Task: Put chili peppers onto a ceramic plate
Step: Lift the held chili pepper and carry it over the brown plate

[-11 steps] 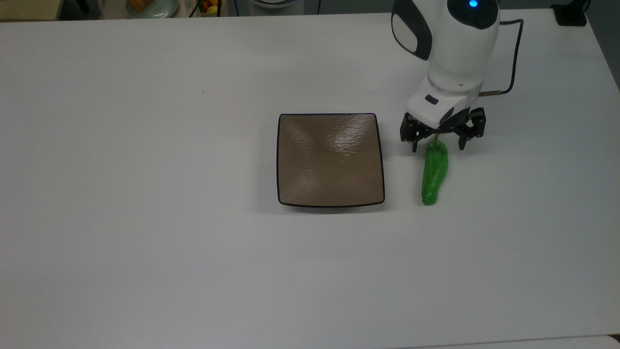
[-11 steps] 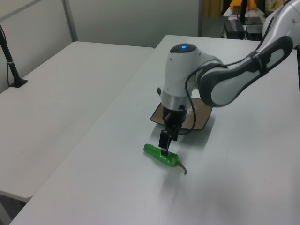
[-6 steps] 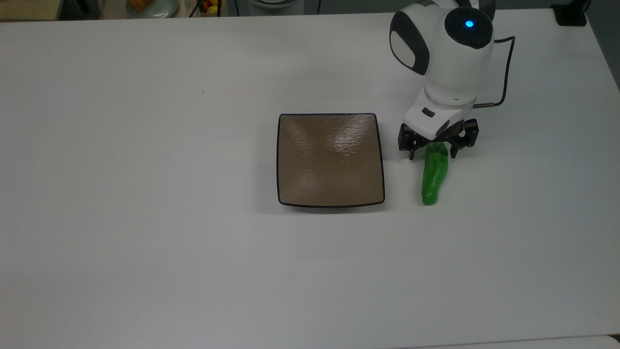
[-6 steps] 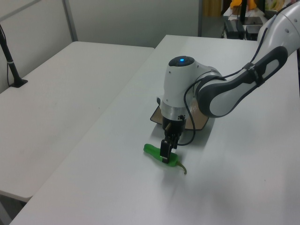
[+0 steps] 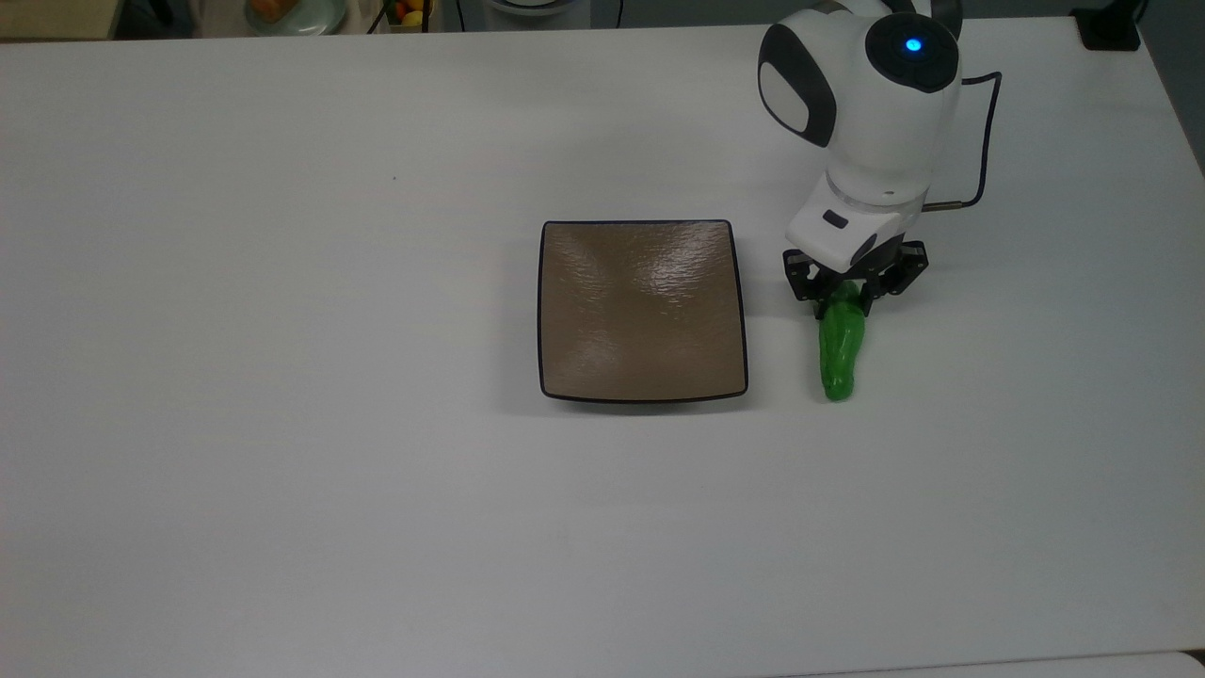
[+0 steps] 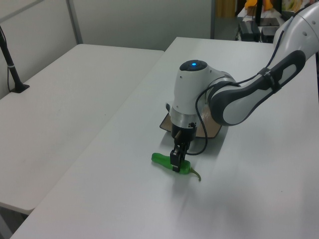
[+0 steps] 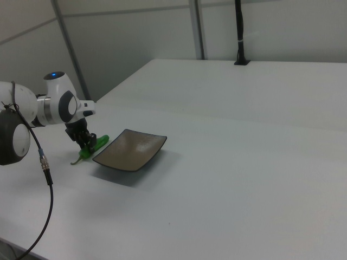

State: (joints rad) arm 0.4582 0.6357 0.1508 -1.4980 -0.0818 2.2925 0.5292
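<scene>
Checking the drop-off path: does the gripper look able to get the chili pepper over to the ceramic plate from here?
Probably yes: the gripper is shut on the chili pepper, and bare table separates it from the ceramic plate.

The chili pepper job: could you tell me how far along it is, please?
Done: the gripper has reached the chili pepper and is shut on its stem end. In hand: the grasp only; the pepper appears to lie on the white table, at the top view's right of the ceramic plate. Left: lifting it, carrying it over the plate, which holds nothing, and releasing.
</scene>
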